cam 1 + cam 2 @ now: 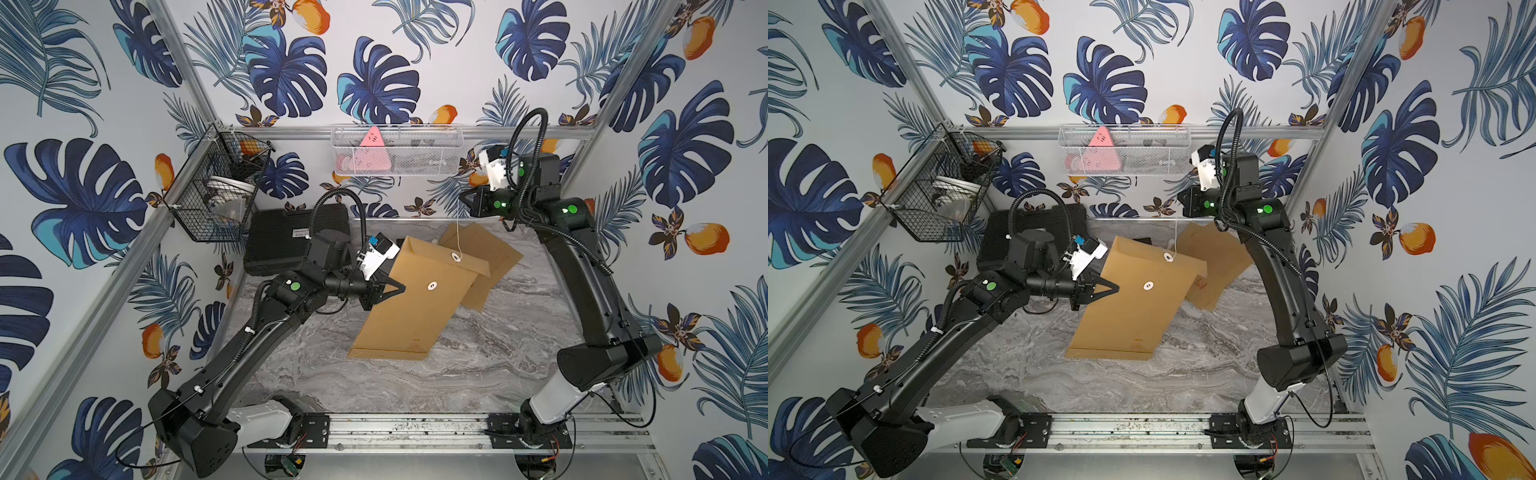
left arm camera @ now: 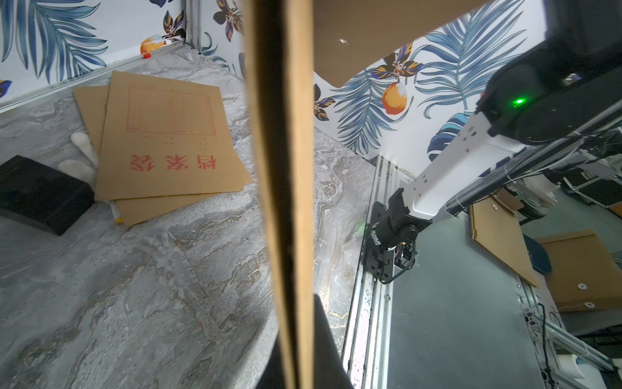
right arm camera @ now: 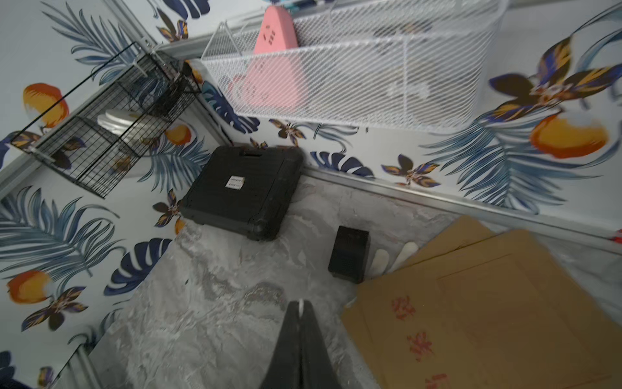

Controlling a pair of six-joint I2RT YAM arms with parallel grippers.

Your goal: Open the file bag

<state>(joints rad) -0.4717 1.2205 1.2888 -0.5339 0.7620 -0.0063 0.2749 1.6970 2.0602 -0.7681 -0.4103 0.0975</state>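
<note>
Black arms (image 1: pixel 249 345) with white base links (image 1: pixel 552 399), green indicator dots (image 1: pixel 295 285) and ribbed cables (image 1: pixel 337 190).

Both top views look down from high up, facing the back wall (image 1: pixel 449 62), and show nearly the same whole tabletop (image 1: pixel 374 386). The left wrist camera sits right up against the file bag (image 2: pixel 286 168), looking along the tabletop. The right wrist camera looks down from higher, toward the black case (image 3: pixel 242 192). Both wrist views share the flat bags (image 2: pixel 168 141).
</note>
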